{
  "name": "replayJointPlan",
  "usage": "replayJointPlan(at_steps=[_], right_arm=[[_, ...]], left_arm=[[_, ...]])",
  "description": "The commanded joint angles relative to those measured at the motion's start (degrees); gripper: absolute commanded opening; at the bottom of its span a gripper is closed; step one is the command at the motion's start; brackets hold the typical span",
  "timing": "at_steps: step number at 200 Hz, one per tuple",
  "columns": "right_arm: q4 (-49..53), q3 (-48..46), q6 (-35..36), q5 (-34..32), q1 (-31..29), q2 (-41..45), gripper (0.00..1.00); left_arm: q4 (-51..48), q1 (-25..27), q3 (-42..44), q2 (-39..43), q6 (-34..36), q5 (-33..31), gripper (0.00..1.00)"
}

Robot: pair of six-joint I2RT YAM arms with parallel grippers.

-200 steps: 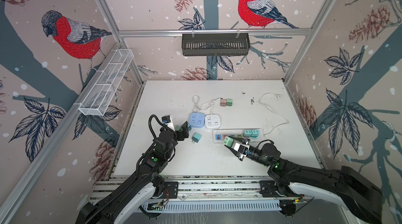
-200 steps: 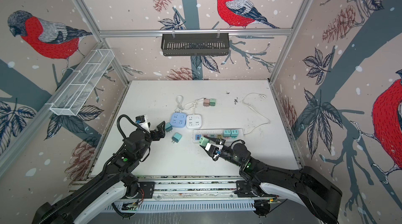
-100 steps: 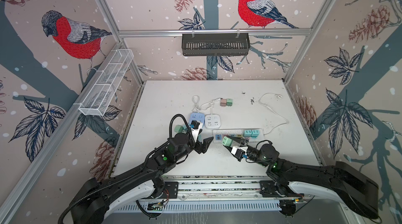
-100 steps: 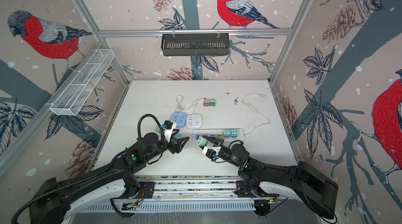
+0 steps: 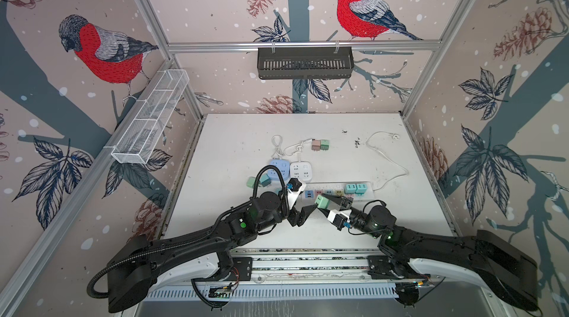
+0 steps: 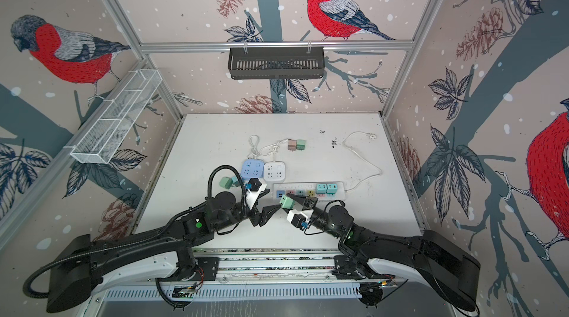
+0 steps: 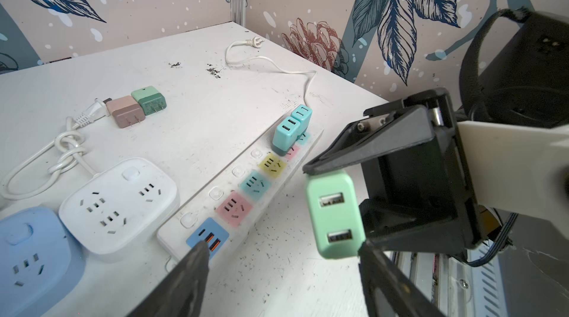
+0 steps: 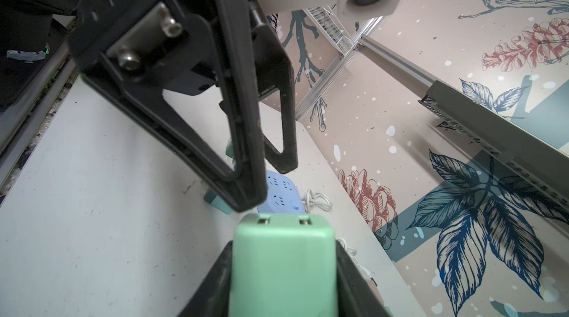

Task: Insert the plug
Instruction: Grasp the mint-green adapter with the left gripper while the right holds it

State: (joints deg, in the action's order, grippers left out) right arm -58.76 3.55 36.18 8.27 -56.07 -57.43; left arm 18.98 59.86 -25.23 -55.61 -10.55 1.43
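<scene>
A mint-green plug hangs above the table, and my right gripper is shut on its sides. Its end with two USB ports faces my left gripper. In both top views my left gripper is open right beside the plug, with one fingertip at the plug's lower corner and the other just short of the strip's blue end. The white power strip with coloured sockets lies just behind. The plug's prongs are hidden.
Two teal plugs sit in the strip's far end. A blue socket cube and a white one lie behind my left gripper, with loose green plugs beside them. A pink and green pair and a white cord lie farther back.
My left arm has swung from the table's left side to the middle, up to the plug, with its jaws narrowing. My right gripper has hardly moved, still holding the plug.
</scene>
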Motion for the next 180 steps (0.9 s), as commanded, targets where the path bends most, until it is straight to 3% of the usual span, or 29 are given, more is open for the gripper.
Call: replayJointPlan(at_steps=[1,60,180], right_arm=[[-1.64,0.24,0.98,-0.19,-0.55,-0.48,0.14],[-4.80,0.20,2.84,-2.57,-2.60,-2.36,0.14],[-7.27,1.55,4.58,-6.56,-5.84,-5.79,0.12]], left_arm=[[3.40,0.26,-0.50,0.13,0.88,1.73,0.77],[3.26,0.35,-1.98,-1.82,1.23,4.37,0.76],[3.89,0.61,-3.14,-5.10,1.32,6.55,0.62]])
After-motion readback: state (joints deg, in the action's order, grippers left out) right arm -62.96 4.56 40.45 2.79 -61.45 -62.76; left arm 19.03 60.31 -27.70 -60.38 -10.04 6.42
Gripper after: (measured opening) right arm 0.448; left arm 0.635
